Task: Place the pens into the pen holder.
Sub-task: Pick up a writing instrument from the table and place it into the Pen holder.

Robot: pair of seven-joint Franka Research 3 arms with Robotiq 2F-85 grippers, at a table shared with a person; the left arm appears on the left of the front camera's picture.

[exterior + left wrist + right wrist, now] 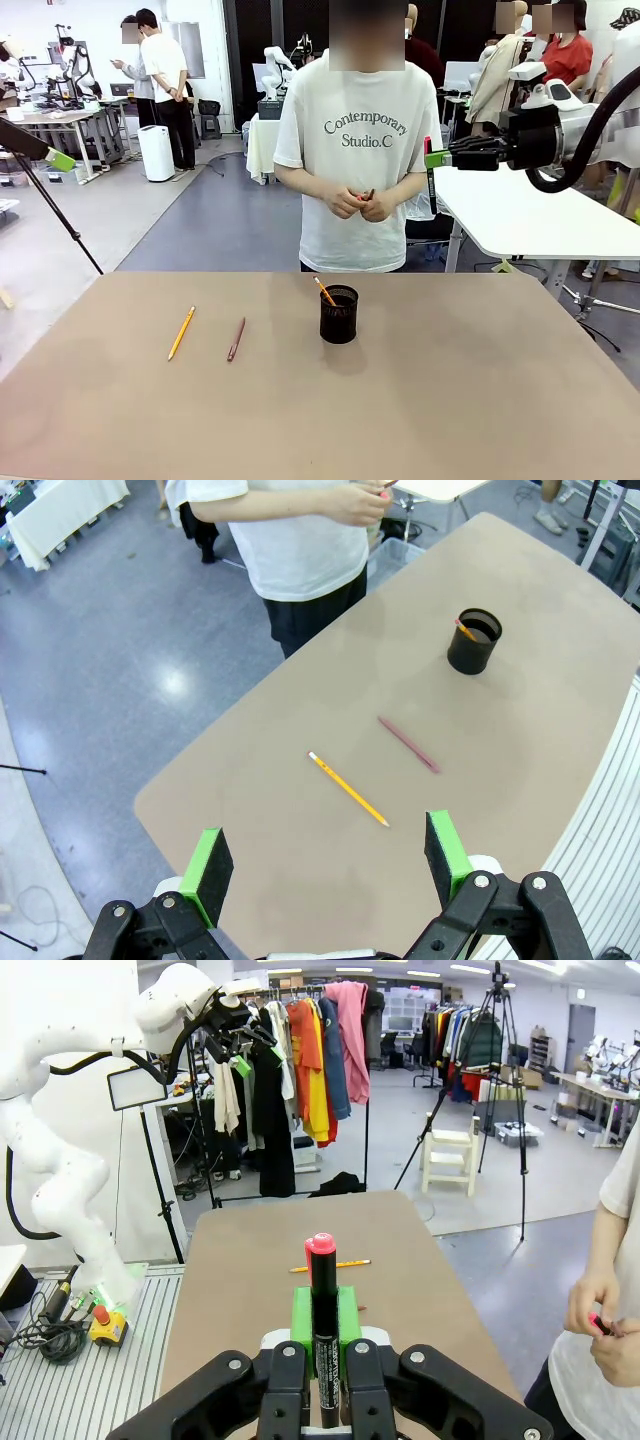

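The black mesh pen holder (339, 314) (474, 641) stands mid-table with an orange pencil (324, 291) leaning in it. A yellow pencil (181, 333) (348, 788) and a dark red pen (236, 339) (408, 744) lie on the table to its left. My right gripper (435, 158) (322, 1325) hovers high at the right, shut on a red-capped black pen (431, 175) (321, 1260) that hangs upright. My left gripper (58, 160) (328, 855) is open, high up beyond the table's left edge. The person's hands (358, 203) hold more pens.
The person stands at the far edge, behind the holder. The brown table (480, 400) has free room on its right half and along the front. A white table (530, 215) stands behind at the right, below my right arm.
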